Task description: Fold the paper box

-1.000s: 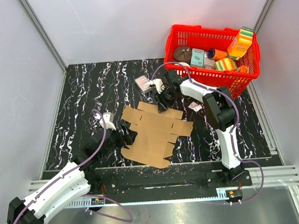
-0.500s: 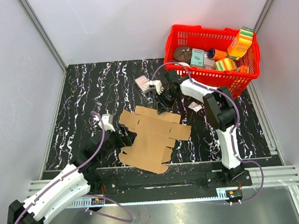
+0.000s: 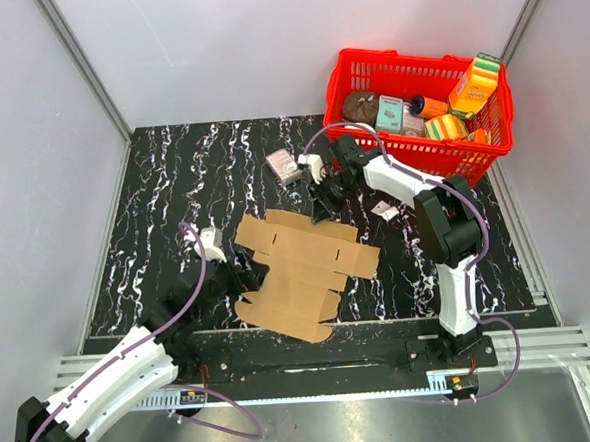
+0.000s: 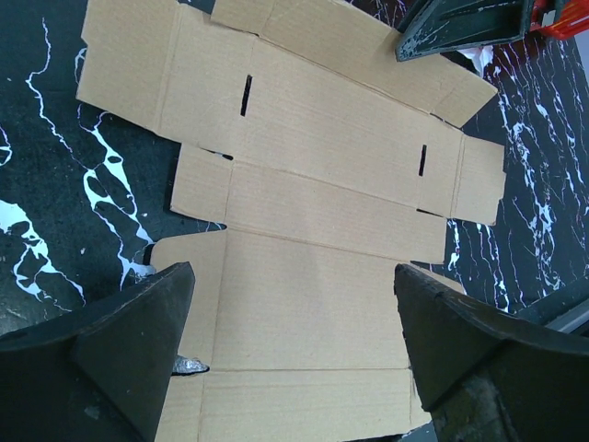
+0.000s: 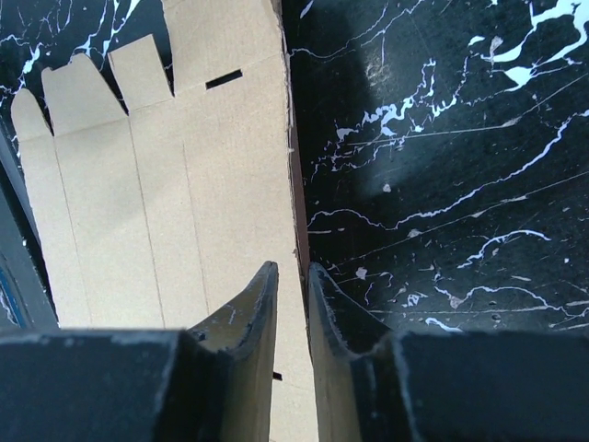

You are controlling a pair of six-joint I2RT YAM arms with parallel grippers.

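Observation:
The paper box [image 3: 303, 266] is a flat brown die-cut sheet lying on the black marbled table, also seen from both wrists [image 4: 313, 193] [image 5: 184, 184]. My right gripper [image 3: 321, 203] stands at the sheet's far edge. In the right wrist view its jaws [image 5: 293, 267] are drawn close together with that slightly raised edge between them. My left gripper [image 3: 244, 274] hovers at the sheet's near left side. Its fingers [image 4: 138, 331] are spread wide over the sheet with nothing between them [image 4: 294, 276].
A red basket [image 3: 405, 56] of colourful grocery packs stands at the back right. A small white-and-pink carton [image 3: 284, 165] lies behind the sheet, next to the right arm. A small white scrap [image 3: 385, 210] lies right of the sheet. Grey walls enclose the table.
The right jaws have narrowed onto the sheet's far edge. The sheet has slid a little left and towards the left arm. The left gripper has barely moved.

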